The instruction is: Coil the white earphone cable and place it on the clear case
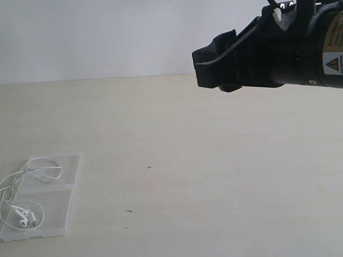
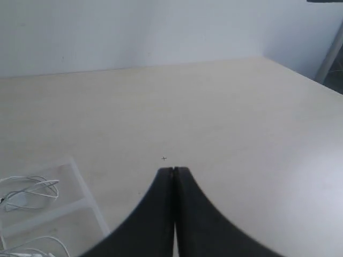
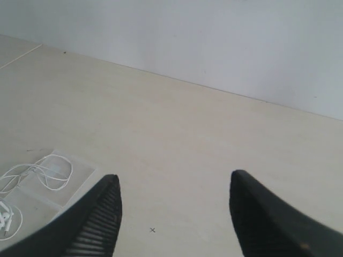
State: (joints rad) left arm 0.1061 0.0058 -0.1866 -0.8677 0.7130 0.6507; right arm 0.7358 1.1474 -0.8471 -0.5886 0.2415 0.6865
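Spread right fingers (image 3: 99,219) holding nothing, left fingers (image 2: 161,214) clenched empty, cable (image 1: 22,217) on case (image 1: 68,170)

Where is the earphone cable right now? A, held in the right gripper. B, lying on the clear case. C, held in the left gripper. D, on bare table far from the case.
B: the cable lies looped on the case, while the left gripper is shut on nothing and the right gripper is open and empty.

The clear case (image 1: 60,213) lies toward the front left corner of the table (image 1: 225,182). The white earphone cable (image 1: 23,218) rests on it, partly spilling past its left edge.
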